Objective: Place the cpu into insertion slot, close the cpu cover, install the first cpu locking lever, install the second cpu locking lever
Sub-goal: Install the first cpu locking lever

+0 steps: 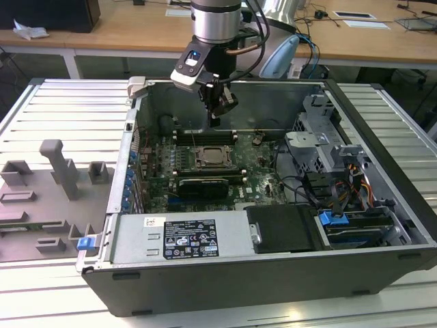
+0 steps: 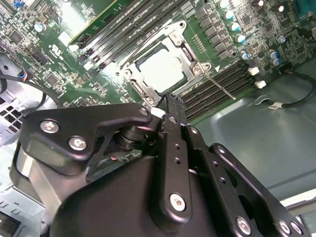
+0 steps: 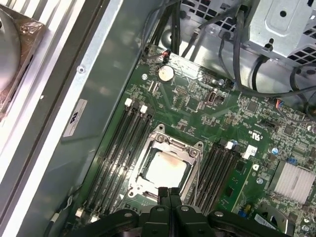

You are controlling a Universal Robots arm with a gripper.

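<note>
Lying flat within the silver cpu cover (image 3: 175, 144) on the green motherboard (image 3: 197, 108), the cpu (image 3: 165, 168) showed you a dull silver-grey top; the tool (image 3: 169, 191) hung above one edge, pinched together, empty.

The cpu (image 3: 165, 169) lies inside the cpu cover (image 3: 174, 144) frame, with memory slots (image 3: 121, 148) along two opposite sides.

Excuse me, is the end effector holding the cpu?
No, the cpu lies framed by the cpu cover, apart from the end effector.
</note>
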